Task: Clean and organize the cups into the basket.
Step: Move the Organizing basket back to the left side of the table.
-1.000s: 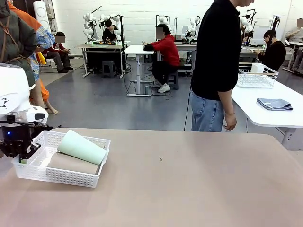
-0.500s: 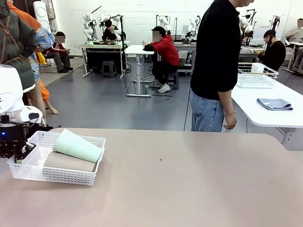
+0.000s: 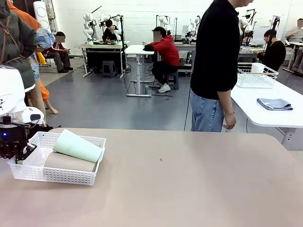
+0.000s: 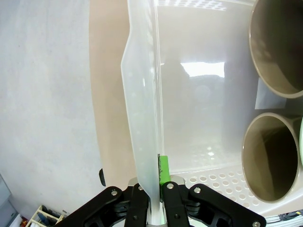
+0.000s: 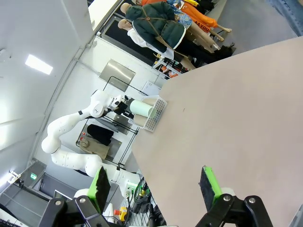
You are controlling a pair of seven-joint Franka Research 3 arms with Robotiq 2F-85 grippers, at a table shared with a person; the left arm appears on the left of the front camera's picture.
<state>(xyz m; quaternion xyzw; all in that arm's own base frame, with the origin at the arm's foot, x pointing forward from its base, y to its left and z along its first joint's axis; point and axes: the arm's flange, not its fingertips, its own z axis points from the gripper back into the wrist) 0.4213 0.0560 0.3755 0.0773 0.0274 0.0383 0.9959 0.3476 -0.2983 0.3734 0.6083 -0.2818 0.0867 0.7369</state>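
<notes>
While the white basket sits at the left end of the tan table, near the robot's left arm, we see the cups lying on their sides inside it. The mint green cup lies on top, wide mouth toward the left, resting across a tan cup beneath it. From the left wrist camera we look into the basket from its short end and see two tan cups side by side, their open mouths facing us: one at the upper right, the other lower right. A thin sliver of the green cup shows at the right edge, above the lower tan one.

We note the left gripper at the basket's left short wall. In the wrist view the left gripper is pinched closed on that wall's rim, the translucent plastic running up between its fingers, with one green pad pressed against the inner face.

We see the right gripper held above bare table well away from the basket, its two green-padded fingers spread wide apart with nothing between them. Far off in that view the basket and green cup appear small at the table's far end.

A person in a black top and jeans stands at the far side of the table, one hand hanging loose.
</notes>
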